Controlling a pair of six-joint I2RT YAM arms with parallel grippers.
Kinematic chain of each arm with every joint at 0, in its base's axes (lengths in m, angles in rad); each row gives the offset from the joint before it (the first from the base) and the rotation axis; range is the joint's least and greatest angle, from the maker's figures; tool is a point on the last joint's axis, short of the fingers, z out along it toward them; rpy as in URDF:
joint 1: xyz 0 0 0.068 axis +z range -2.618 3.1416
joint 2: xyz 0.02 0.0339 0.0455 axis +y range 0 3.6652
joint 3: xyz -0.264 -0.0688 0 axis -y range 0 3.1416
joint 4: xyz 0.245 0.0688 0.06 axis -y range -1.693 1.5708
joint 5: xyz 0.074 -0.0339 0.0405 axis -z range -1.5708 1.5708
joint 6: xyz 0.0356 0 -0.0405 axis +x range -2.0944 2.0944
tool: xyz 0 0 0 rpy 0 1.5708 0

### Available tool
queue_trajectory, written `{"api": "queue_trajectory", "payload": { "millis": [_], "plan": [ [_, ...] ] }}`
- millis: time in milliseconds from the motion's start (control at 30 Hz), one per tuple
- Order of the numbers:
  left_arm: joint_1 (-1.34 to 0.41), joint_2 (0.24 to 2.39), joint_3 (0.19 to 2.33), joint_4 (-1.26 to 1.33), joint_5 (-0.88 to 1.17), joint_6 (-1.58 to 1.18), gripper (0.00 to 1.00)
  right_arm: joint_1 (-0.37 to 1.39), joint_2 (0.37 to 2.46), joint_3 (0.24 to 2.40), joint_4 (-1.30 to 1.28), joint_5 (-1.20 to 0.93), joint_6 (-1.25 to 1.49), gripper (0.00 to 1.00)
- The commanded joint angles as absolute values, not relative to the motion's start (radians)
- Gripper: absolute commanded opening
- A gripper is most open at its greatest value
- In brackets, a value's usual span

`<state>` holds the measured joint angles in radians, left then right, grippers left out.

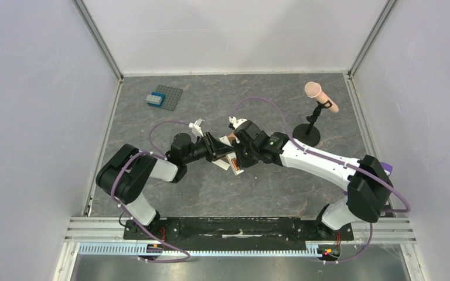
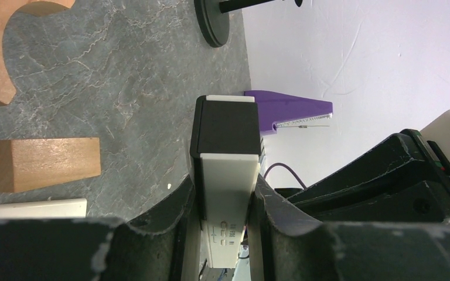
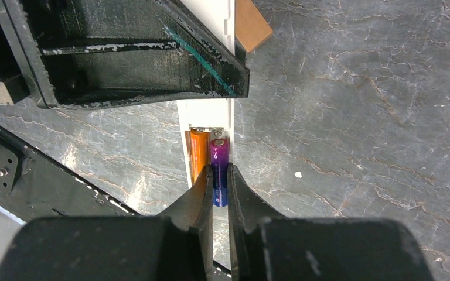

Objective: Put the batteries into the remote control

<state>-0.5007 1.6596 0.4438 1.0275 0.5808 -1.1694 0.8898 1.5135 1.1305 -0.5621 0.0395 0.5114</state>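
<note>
My left gripper (image 2: 225, 188) is shut on the remote control (image 2: 228, 172), a cream-white bar with a black sleeve at its far end, held off the table. In the right wrist view the remote control (image 3: 206, 112) shows its open battery recess. The orange battery (image 3: 197, 153) lies inside the recess. The dark blue battery (image 3: 220, 167) sits beside it, partly in the recess, at the fingertips of my right gripper (image 3: 220, 175). In the top view both grippers, left (image 1: 212, 146) and right (image 1: 238, 153), meet at the table's middle.
Two wooden blocks (image 2: 38, 164) (image 2: 0, 52) and a flat white strip (image 2: 29, 208) lie on the table under the left gripper. A microphone on a stand (image 1: 321, 96) stands at back right. A grey studded plate with a blue brick (image 1: 165, 98) is at back left.
</note>
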Motion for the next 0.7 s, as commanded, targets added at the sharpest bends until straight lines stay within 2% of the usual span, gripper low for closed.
{"api": "queue_trajectory", "payload": {
  "millis": [0, 100, 167, 300, 467, 667],
  "plan": [
    [-0.503, 1.673, 0.458, 1.119, 0.592, -1.214, 0.02, 0.887, 1.521, 1.154, -0.560, 0.043, 0.512, 0.10],
    [-0.504, 1.682, 0.455, 1.137, 0.596, -1.224, 0.02, 0.887, 1.526, 1.157, -0.565, 0.048, 0.516, 0.13],
    [-0.504, 1.685, 0.454, 1.145, 0.596, -1.229, 0.02, 0.888, 1.528, 1.164, -0.572, 0.042, 0.518, 0.24],
    [-0.502, 1.691, 0.451, 1.154, 0.594, -1.236, 0.02, 0.888, 1.509, 1.172, -0.572, 0.032, 0.522, 0.39],
    [-0.503, 1.702, 0.449, 1.176, 0.592, -1.256, 0.02, 0.885, 1.469, 1.186, -0.572, 0.037, 0.548, 0.46],
    [-0.502, 1.734, 0.443, 1.272, 0.595, -1.350, 0.02, 0.882, 1.353, 1.159, -0.511, 0.036, 0.597, 0.62]
  ]
}}
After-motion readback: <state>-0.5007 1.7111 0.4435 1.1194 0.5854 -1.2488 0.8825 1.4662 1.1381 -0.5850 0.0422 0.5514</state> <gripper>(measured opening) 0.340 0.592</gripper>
